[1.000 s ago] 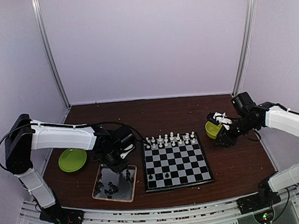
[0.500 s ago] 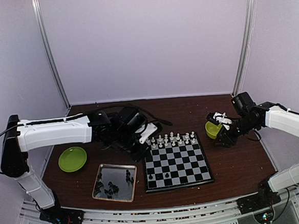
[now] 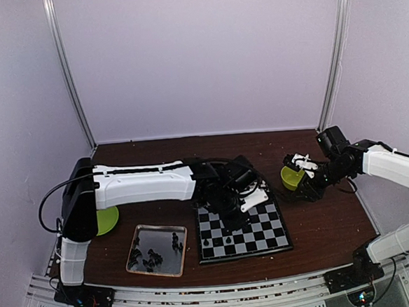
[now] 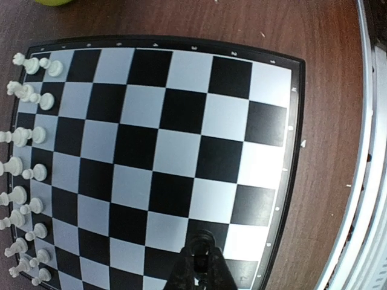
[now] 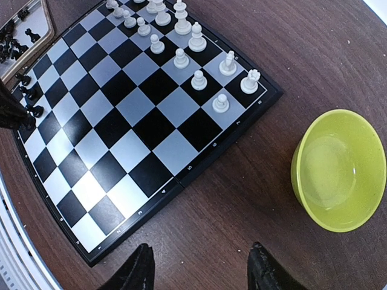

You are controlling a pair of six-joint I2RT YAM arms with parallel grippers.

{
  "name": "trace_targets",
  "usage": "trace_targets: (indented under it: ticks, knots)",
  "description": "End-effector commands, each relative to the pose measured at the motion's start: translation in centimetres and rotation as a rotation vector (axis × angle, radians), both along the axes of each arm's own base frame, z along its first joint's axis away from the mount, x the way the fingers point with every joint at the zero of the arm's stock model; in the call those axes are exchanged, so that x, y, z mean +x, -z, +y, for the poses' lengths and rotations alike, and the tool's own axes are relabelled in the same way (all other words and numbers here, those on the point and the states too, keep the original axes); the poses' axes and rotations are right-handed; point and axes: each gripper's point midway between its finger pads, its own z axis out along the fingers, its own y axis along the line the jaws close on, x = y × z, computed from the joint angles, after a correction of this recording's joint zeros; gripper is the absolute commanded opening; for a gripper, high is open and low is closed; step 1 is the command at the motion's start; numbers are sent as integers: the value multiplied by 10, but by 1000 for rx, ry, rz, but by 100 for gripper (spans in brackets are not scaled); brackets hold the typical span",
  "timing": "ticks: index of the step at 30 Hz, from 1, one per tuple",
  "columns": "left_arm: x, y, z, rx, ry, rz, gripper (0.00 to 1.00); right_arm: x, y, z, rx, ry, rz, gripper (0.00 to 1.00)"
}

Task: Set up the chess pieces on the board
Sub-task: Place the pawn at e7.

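Lying mid-table in the top view, the board [image 3: 266,230] sits between a metal tray [image 3: 156,235] holding loose black pieces [image 3: 152,257] and a green bowl [image 3: 289,180]. The left gripper [image 3: 235,211] hangs over the board's left part, and the right gripper [image 3: 306,187] hovers just beside the bowl. From the left wrist, the fingers are pinched together on what looks like one small black piece [image 4: 201,241], above the board's near-left squares, with white pieces [image 4: 24,139] ranked down the left edge. From the right wrist, the jaws stand wide apart with nothing between them, over bare table [image 5: 242,199] between board and bowl. Three black chessmen [image 5: 27,90] stand at the board's near-left corner.
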Motion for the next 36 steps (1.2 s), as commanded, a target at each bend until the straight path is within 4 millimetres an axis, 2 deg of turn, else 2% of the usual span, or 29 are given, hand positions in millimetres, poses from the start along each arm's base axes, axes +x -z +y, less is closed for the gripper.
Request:
trace_targets:
  ticks: [1,10,23,36]
  knots:
    - [-3,-6,-4,27,56,-31,1,7,-4,-1,-16,17,-15,52]
    - [-11,20,13,137,95,2,2,7,-1,-3,-27,20,-9,52]
    - [-16,44,13,198,110,37,2,6,1,-2,-27,11,4,52]
    - [-10,49,11,208,82,14,3,4,4,-1,-26,5,18,53]
